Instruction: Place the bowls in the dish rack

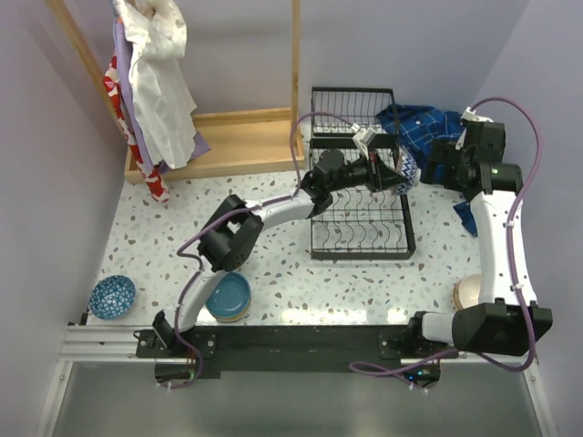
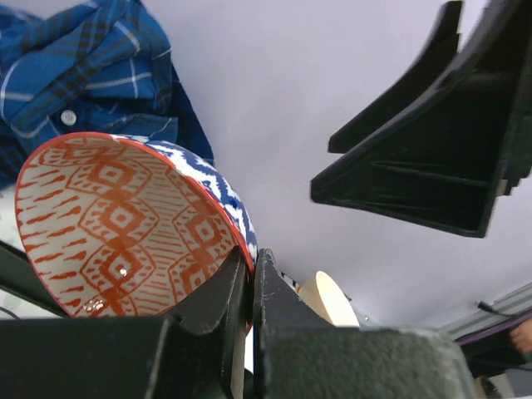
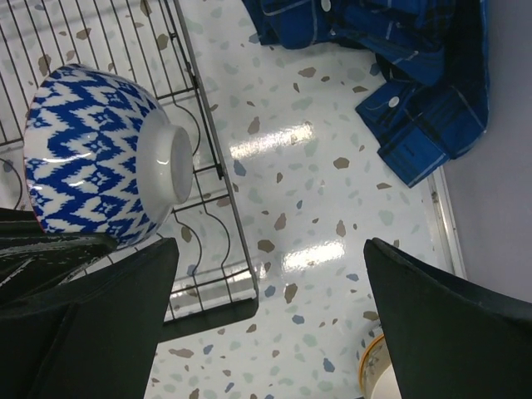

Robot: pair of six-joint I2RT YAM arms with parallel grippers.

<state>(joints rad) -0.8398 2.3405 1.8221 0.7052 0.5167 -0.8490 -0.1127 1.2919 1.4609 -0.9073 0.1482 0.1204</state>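
My left gripper (image 1: 393,173) is shut on the rim of a bowl (image 1: 406,168) that is red-orange patterned inside (image 2: 125,224) and blue-and-white outside (image 3: 91,158). It holds the bowl tilted on edge over the right side of the black wire dish rack (image 1: 364,232). My right gripper (image 1: 435,168) is open and empty just right of the rack (image 3: 208,208), above bare table. A teal bowl (image 1: 228,296) and a dark blue speckled bowl (image 1: 112,297) sit at the near left. A beige bowl (image 1: 467,291) sits at the near right.
A blue plaid shirt (image 1: 428,127) lies behind and right of the rack, also in the right wrist view (image 3: 399,75). A wooden clothes stand (image 1: 228,137) with hanging garments (image 1: 159,82) fills the back left. The right gripper's fingers (image 2: 432,158) show in the left wrist view.
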